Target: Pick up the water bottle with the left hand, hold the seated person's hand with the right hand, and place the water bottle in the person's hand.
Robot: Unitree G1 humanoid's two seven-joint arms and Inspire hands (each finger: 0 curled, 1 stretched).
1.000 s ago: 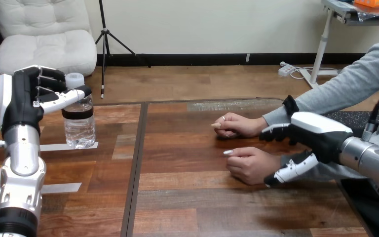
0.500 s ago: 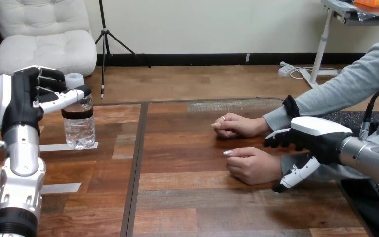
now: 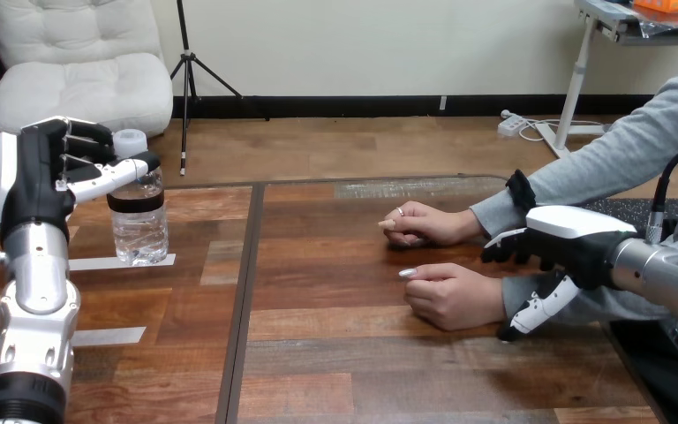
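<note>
Wood planks of the table (image 3: pixel 335 362) spread out in front of me, with a dark seam (image 3: pixel 245 309) running from 6 to 12 o'clock a little left of centre. Out at roughly 10 o'clock the water bottle (image 3: pixel 139 221) stands upright, its base on a strip of white tape (image 3: pixel 88 262); a second strip (image 3: pixel 106 336) lies closer to me, toward 8 o'clock. My left hand (image 3: pixel 40 177) is raised on its silver forearm at the bottle's 9 o'clock side and is closed round the neck just under the cap: the thumb (image 3: pixel 110 174) lies across the near side and the dark fingers (image 3: pixel 88 134) curl round behind it. The bottle is not lifted, as far as I can see. Over at 3 o'clock the person rests two loosely closed hands on the wood, the person's farther hand (image 3: pixel 428 223) toward 2 o'clock and the person's nearer hand (image 3: pixel 450 296) just below it, the two slightly apart. My right hand (image 3: pixel 574 243) sits at the 3 o'clock side of the nearer hand, over its grey sleeve (image 3: pixel 516 293), loosely spread: fingers above the sleeve, thumb hanging down in front of it toward 7 o'clock. I see nothing curled round the wrist, and I cannot tell whether the hand touches the sleeve.
</note>
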